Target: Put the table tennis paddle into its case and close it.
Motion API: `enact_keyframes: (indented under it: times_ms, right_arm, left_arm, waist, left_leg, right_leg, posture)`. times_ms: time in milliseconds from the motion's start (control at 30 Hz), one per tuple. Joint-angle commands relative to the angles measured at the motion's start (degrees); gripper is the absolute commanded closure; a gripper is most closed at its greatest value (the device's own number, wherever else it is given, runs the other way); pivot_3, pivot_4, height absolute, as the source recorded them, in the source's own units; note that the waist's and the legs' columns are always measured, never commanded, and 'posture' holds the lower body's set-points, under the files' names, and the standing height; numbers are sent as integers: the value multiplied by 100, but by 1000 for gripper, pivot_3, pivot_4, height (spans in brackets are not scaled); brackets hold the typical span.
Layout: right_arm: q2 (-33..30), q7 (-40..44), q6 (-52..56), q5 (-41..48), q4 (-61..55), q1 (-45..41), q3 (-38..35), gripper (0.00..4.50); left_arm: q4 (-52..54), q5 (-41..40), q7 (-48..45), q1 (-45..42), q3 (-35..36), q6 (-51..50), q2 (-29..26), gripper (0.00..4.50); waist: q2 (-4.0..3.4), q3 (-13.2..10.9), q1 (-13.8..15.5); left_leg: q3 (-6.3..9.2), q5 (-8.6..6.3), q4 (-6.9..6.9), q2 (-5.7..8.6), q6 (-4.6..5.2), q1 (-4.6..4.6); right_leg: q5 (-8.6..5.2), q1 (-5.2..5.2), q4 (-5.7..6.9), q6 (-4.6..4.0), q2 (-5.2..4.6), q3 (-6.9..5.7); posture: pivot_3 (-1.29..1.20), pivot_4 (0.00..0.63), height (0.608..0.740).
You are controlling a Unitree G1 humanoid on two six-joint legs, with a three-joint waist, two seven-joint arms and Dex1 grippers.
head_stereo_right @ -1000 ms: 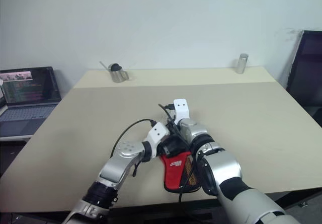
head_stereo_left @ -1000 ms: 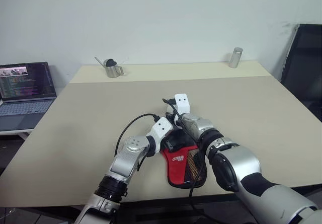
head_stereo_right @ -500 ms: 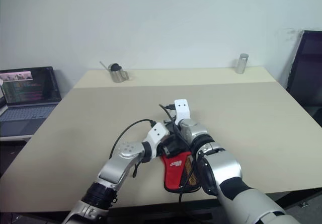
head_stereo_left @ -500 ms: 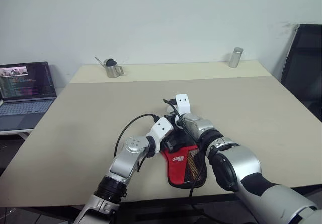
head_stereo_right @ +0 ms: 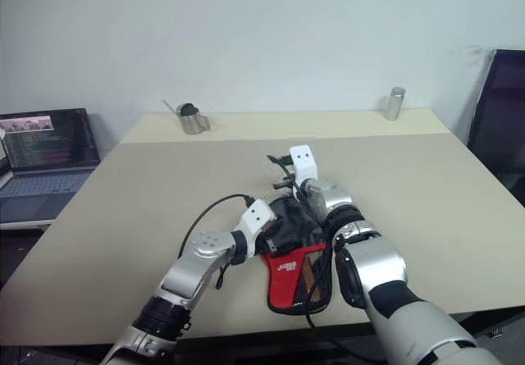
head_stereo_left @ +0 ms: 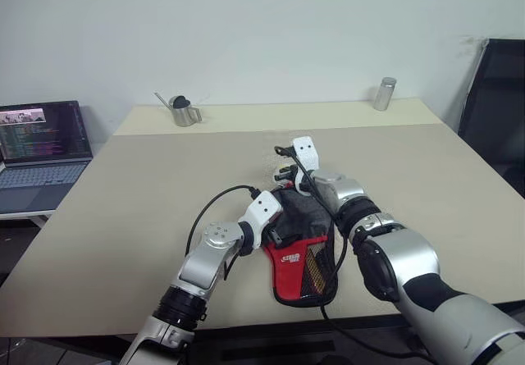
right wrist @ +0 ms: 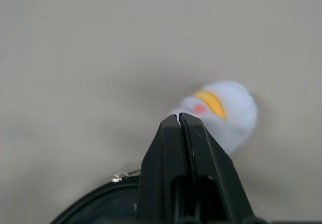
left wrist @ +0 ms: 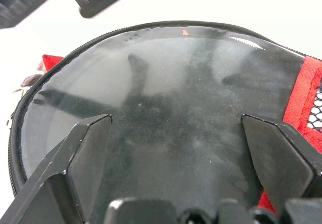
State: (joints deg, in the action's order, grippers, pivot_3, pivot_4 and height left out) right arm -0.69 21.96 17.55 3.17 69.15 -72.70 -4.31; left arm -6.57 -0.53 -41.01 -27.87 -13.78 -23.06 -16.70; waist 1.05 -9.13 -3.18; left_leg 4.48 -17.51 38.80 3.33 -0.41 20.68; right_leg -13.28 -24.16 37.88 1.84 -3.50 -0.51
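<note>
Shows the right gripper [right wrist: 179, 117] higher and farther out over the table [head_stereo_left: 148, 184] than a second ago, when it sat low against the round black end of the case [head_stereo_left: 297, 262]. Shows its fingers pressed tight together, with nothing visible between the tips in the right wrist view. Shows the black end of the case lying flat, less hidden than before; cannot tell whether any fabric or a zip tab is pinched.

Finds the left gripper [left wrist: 176, 119] unmoved, fingers spread wide, poised over the glossy black round surface in the left wrist view. Cannot tell whether they touch it.

Places the case near the front edge of the table, red end with mesh pocket nearest the robot, black end pointing away. Cannot pick out the paddle as a separate thing, and sees no handle poking out, so probably already inside. Could be rubber face or cover, that glossy black disc ringed by the zip [left wrist: 151, 24].

Catches a small pale, blurred lump [right wrist: 226, 110] with a yellow patch beyond the right fingertips; cannot identify it.

Suggests the closing step is under way, with no sign of a finished zip.
</note>
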Motion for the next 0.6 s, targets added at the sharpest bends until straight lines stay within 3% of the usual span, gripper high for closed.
enact_keyframes:
  times_ms: [33, 67, 167, 267, 367, 500, 600]
  right_arm:
    - [-395, 183, 221, -126, -397, 118, 119, 4454]
    - [-469, 160, 245, -133, -438, 159, 136, 4454]
    - [-896, 27, 384, -57, -374, 228, -29, 3886]
    - [-1179, -109, 426, -13, -278, 241, -133, 2861]
    - [-1403, -164, 539, 155, -112, 205, -380, 1793]
    - [-1427, 169, 805, 483, -43, 152, -683, 518]
    - [-1400, 667, 1161, 735, -156, 116, -814, 518]
  left_arm:
    - [-80, -90, -172, 41, 110, 116, -234, 0]
    - [-49, -133, -208, 24, 146, 157, -267, 0]
    - [389, -686, -490, -147, 617, -60, -487, 0]
    - [877, -1278, -879, -275, 981, -534, -818, 0]
    - [1530, -1923, -1553, -259, 1297, -1025, -1512, 0]
    - [1736, -2095, -1794, -161, 1448, -1153, -2129, 0]
    - [1757, -2120, -1826, -22, 1577, -1167, -2451, 0]
  waist:
    - [0, -1, 13]
    - [-1, -1, 19]
    - [-9, -13, 23]
    - [-20, -23, 18]
    - [-21, -28, -15]
    - [-24, -30, -14]
    - [-25, -30, -10]
  left_leg:
    - [0, 0, 0, 0, 0, 2]
    - [1, 0, 0, 0, 0, 4]
    - [2, 0, 0, 0, -1, 13]
    - [-2, 2, -3, 0, -3, 28]
    - [-6, 9, -14, -6, -16, 30]
    - [-15, 10, -40, -6, -17, 22]
    - [-14, 11, -56, -8, -17, 21]
  right_leg:
    - [0, 0, -2, 0, 0, -1]
    - [0, -1, -4, 0, -1, -2]
    - [0, -7, -9, 0, -2, -3]
    - [-1, -22, -12, -1, -4, 0]
    - [-3, -24, -23, -6, -2, 0]
    - [-4, -22, -40, -6, -2, 6]
    - [-4, -21, -55, -6, 0, 3]
  posture:
    - [0, 150, 740]
    - [0, 150, 740]
    - [0, 150, 740]
    - [0, 150, 740]
    - [0, 150, 740]
    - [0, 150, 740]
    - [0, 150, 740]
